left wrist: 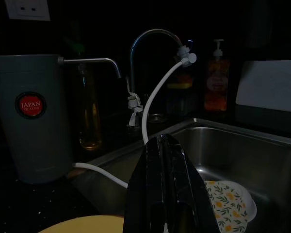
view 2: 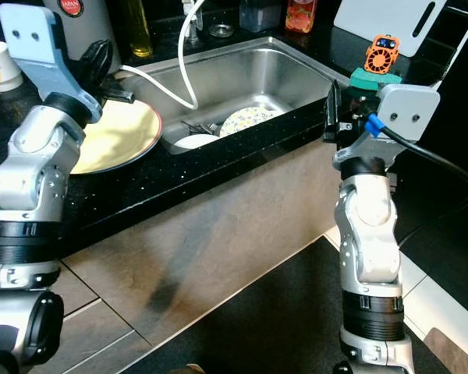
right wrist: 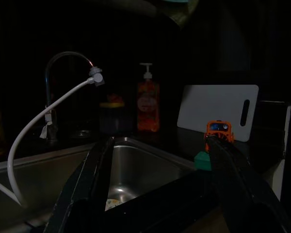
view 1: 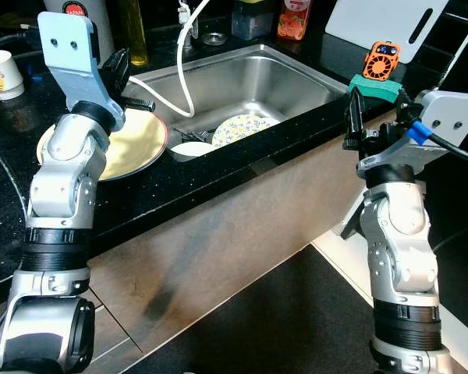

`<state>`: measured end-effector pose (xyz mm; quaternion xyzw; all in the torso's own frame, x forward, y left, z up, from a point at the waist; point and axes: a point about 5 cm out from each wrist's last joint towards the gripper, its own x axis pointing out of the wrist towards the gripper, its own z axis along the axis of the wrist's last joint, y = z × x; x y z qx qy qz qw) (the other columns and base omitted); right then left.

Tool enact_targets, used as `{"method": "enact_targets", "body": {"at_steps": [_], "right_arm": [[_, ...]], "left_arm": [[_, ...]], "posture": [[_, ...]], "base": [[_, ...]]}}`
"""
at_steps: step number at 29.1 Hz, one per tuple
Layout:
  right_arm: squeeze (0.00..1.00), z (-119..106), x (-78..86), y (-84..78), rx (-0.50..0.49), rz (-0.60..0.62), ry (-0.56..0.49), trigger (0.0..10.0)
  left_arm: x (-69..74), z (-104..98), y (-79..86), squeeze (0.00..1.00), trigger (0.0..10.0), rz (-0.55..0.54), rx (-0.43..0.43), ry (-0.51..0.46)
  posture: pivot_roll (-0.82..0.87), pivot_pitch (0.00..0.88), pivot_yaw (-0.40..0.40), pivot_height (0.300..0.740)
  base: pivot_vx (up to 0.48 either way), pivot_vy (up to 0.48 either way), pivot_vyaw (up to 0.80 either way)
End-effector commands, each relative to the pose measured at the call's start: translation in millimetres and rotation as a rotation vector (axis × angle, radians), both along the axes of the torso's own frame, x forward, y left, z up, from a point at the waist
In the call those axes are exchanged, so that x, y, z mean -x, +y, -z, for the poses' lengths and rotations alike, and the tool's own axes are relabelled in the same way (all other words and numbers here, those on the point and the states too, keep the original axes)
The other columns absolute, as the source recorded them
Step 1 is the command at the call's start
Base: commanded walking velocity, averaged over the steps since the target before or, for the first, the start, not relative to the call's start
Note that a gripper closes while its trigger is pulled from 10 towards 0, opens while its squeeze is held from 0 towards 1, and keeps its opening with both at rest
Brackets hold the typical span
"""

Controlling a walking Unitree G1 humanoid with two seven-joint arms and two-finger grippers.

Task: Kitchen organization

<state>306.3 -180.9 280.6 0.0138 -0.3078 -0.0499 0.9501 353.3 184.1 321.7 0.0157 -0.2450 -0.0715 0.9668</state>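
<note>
A yellow plate (view 1: 136,144) lies on the black counter (view 1: 218,175) left of the steel sink (view 1: 288,82). My left gripper (view 1: 140,102) hovers over the plate's far rim; in the left wrist view its fingers (left wrist: 162,165) are pressed together, shut, with nothing visibly between them. In the sink lie a floral plate (view 1: 242,127) and a white bowl (view 1: 191,148), with some cutlery beside them. My right gripper (view 1: 352,117) is raised at the sink's right front corner, open, its fingers (right wrist: 87,179) spread wide and holding nothing.
A white hose (view 1: 183,70) runs from the faucet (left wrist: 150,36) into the sink. Behind stand a grey jug (left wrist: 31,116), an oil bottle (view 1: 136,31) and an orange soap bottle (view 1: 295,17). An orange gadget (view 1: 382,59) on a green sponge (view 1: 374,84), a white cutting board (view 1: 390,19) and a mug (view 1: 0,74) are also on the counter.
</note>
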Motion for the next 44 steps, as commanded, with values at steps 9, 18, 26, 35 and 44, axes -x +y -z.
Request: {"method": "enact_targets", "body": {"at_steps": [9, 18, 26, 35, 44], "right_arm": [[0.0, -6.3, 3.1, -4.5, 0.039, 0.029, -0.02, 10.0], [0.0, -2.3, -3.2, 3.5, 0.169, 0.057, -0.011, 10.0], [0.0, 4.1, -6.5, 10.3, 0.099, 0.02, 0.019, 10.0], [0.0, 5.9, -6.8, 10.0, 0.096, 0.026, 0.021, 10.0], [0.0, 7.3, -7.3, 11.9, 0.094, 0.021, 0.025, 10.0]], "left_arm": [[0.5, 3.1, -7.8, 0.0, 10.0, 0.001, -0.062, -0.022], [20.7, 37.5, -57.6, 0.0, 10.0, 0.306, -0.161, 0.069], [9.4, 21.0, -42.7, 0.0, 10.0, 0.228, 0.054, 0.062], [13.3, 25.3, -47.6, 0.0, 10.0, 0.227, 0.019, 0.071], [11.2, 23.2, -45.1, 0.0, 10.0, 0.221, 0.024, 0.068]], "posture": [[0.06, 0.049, 0.001, 0.74], [0.07, 0.039, -0.002, 0.74], [0.06, 0.037, -0.006, 0.74], [0.06, 0.041, -0.002, 0.74], [0.06, 0.043, -0.002, 0.74]], "base": [[0.0, 0.0, 0.0], [0.0, 0.0, 0.0], [0.0, 0.0, 0.0], [0.0, 0.0, 0.0], [0.0, 0.0, 0.0]]}}
